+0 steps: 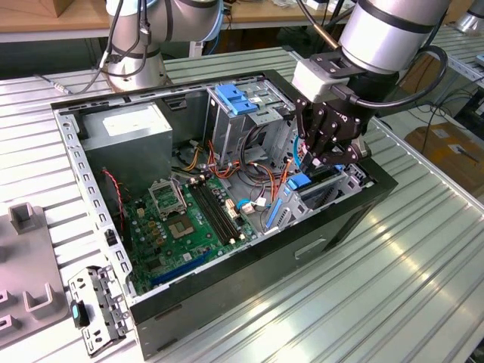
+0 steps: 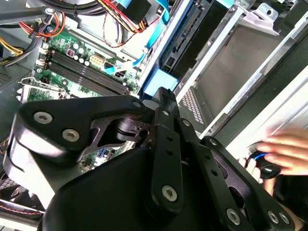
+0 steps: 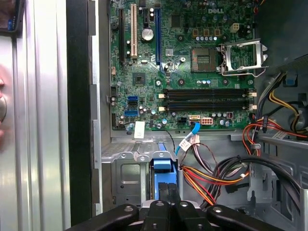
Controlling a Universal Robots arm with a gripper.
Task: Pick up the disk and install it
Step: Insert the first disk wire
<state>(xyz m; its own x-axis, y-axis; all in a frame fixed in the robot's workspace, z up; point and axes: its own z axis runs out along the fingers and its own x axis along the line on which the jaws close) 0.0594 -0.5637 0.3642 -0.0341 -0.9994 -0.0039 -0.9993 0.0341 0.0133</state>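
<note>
Jaws pressed together, tips at the blue top edge of the disk (image 3: 162,167); disk stands on edge in the metal bay (image 3: 126,178) of the open computer case (image 1: 227,287), beside the motherboard (image 3: 192,72).

Open case (image 1: 249,291) lying on ribbed table (image 1: 401,257); mobo (image 1: 185,223) sitting inside, PSU (image 1: 125,132) adjoining. Loose bracket (image 1: 98,310) lying outside nr grey fixture (image 1: 23,265).

White lettering on the motherboard (image 3: 144,62); white label (image 1: 125,121) on the power-supply box (image 1: 128,155), print too small to read
</note>
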